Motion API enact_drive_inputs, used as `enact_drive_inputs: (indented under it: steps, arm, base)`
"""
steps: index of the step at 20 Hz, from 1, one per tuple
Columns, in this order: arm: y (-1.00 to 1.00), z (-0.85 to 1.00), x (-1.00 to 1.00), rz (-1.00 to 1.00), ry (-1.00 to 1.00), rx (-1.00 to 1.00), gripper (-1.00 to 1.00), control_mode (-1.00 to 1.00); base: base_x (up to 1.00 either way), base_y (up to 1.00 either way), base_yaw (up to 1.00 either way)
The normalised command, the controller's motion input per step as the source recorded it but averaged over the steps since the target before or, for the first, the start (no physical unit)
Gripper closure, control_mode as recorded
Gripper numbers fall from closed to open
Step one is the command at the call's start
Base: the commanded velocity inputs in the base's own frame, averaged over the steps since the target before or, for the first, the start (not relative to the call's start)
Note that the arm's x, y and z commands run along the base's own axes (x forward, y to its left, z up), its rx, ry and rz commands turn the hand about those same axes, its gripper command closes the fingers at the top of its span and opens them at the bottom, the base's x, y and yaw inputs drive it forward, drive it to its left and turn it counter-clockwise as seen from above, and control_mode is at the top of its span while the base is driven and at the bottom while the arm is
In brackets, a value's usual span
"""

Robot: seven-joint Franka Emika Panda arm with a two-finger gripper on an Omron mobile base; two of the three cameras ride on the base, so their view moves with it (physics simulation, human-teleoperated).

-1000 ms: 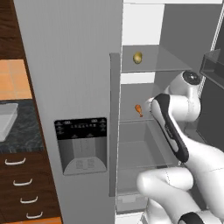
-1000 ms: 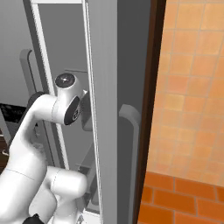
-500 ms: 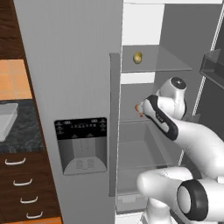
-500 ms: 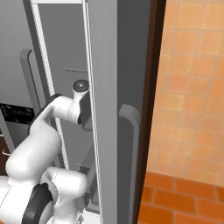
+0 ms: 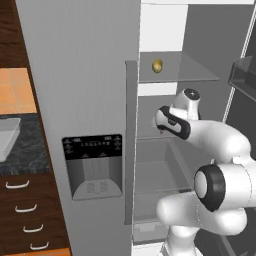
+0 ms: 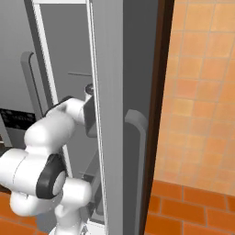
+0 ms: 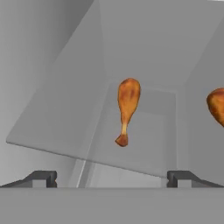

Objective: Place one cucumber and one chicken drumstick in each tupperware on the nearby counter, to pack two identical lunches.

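Note:
In the hand view a browned chicken drumstick (image 7: pixel 127 109) lies on a glass fridge shelf (image 7: pixel 57 127), thin end towards me. A second drumstick (image 7: pixel 217 107) is cut off by the right edge. My gripper (image 7: pixel 111 179) is open, its tips wide apart, short of the first drumstick with nothing between them. In the left base view the gripper (image 5: pixel 159 125) reaches into the open fridge at the middle shelf. A light grey tupperware (image 5: pixel 7 139) sits on the black counter (image 5: pixel 27 157) at the far left. No cucumber is in view.
The shut left fridge door with its dispenser panel (image 5: pixel 92 167) stands between the fridge opening and the counter. A small yellowish item (image 5: pixel 157 65) sits on the upper shelf. The opened right door (image 6: pixel 124 114) with door bins (image 5: pixel 244 75) flanks my arm. Wood drawers (image 5: pixel 20 210) are below the counter.
My arm has stretched forward and pushed its hand further into the fridge, at the middle shelf where the drumstick lies. The hand now covers that drumstick in the left base view.

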Motion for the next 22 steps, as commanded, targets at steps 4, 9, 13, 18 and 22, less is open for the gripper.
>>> enact_drive_inputs:
  steps: [4,9,13,18,22]
  arm:
    - [0.00,-0.45,0.46,0.01,0.01,0.00,-1.00,-1.00]
    - [-0.05,-0.34,0.44,0.02,0.00,0.00,-1.00,-1.00]
    - [-0.01,-0.28,0.39,0.01,0.00,0.00,-1.00,-1.00]
    - [-0.02,-0.17,0.34,0.00,0.00,0.00,-1.00,-1.00]
    - [0.00,-0.15,0.44,0.00,0.00,0.00,-1.00,-1.00]
  base:
    - [0.00,0.00,0.00]
    - [0.00,0.00,0.00]
    - [0.00,0.00,0.00]
    - [0.00,0.00,0.00]
    - [0.00,0.00,0.00]
